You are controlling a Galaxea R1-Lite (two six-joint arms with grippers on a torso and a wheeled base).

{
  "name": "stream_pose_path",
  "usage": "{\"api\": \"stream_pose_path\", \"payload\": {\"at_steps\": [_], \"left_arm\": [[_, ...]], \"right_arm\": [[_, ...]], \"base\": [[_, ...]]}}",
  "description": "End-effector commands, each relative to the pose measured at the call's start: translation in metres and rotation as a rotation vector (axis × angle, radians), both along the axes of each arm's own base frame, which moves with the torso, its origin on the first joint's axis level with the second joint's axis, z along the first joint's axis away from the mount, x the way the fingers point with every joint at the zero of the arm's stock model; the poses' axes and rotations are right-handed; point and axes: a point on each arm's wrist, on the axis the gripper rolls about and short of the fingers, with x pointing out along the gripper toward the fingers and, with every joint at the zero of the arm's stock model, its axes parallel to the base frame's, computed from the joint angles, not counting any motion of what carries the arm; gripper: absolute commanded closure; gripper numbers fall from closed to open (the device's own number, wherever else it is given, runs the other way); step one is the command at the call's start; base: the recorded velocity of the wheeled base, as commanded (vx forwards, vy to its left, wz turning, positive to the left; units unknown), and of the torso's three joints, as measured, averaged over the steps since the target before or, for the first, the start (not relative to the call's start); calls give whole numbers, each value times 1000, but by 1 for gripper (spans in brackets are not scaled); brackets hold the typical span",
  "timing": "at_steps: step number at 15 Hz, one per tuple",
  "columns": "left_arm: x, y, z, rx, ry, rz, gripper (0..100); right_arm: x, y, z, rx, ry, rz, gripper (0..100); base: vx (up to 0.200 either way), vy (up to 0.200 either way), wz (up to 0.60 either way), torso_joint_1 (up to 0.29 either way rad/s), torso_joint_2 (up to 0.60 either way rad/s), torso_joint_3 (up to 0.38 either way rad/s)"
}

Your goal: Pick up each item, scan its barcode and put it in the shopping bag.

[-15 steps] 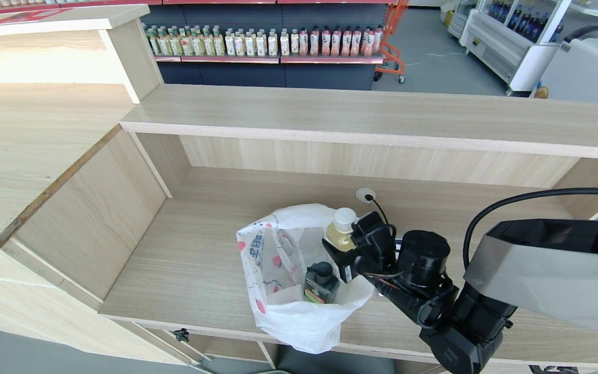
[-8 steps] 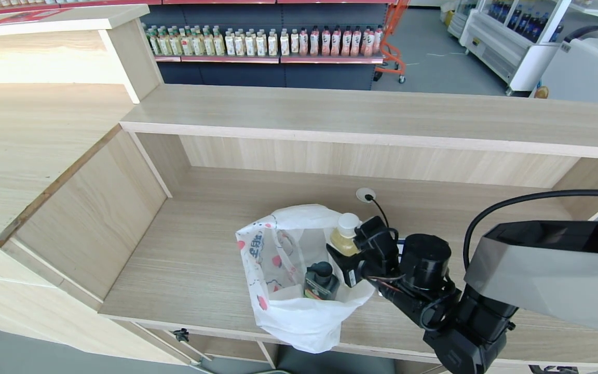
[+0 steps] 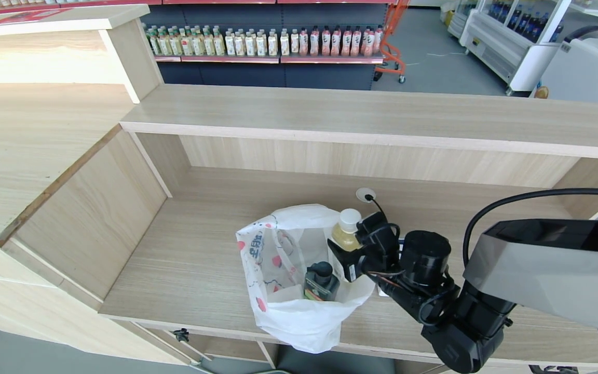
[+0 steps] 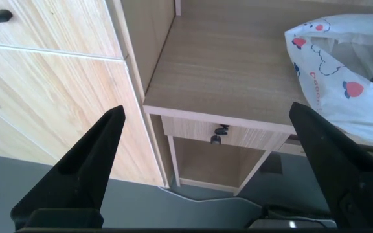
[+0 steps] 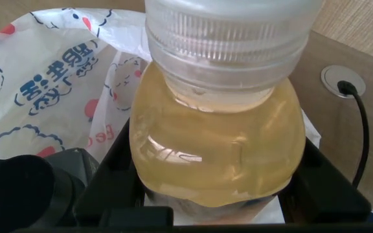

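My right gripper [image 3: 348, 254] is shut on a bottle of yellow drink with a white cap [image 3: 345, 232], holding it upright over the right side of the open white shopping bag [image 3: 278, 280]. The bottle [image 5: 219, 136] looms close in the right wrist view, with the bag [image 5: 50, 90] behind it. A dark bottle with a black cap [image 3: 321, 282] stands inside the bag. My left gripper [image 4: 212, 175] hangs open off the counter's front left, above the floor, with the bag [image 4: 348, 71] off to one side.
The bag sits on a recessed wooden counter [image 3: 185, 259] with a raised ledge [image 3: 361, 117] behind and a side wall on the left. A black cable runs from a round grommet [image 3: 365, 195] near the bag. Drawers [image 4: 50, 84] flank the counter's front.
The right gripper with the bottle dipped slightly toward the bag and came back up a little; its place over the bag's right side is nearly the same.
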Motion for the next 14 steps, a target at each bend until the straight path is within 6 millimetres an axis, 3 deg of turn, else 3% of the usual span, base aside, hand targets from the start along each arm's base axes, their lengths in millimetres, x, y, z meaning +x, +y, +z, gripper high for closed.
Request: {"api": "stream_pose_path", "payload": {"at_steps": [1,14], "left_arm": [[0,0,0,0,-1,0,0],[0,0,0,0,-1,0,0]], "right_arm": [[2,0,-1,0,-1,-2,100],[6,0,-8,7,16,51,100]], "base": [[0,0,0,0,0,0],[0,0,0,0,0,0]]}}
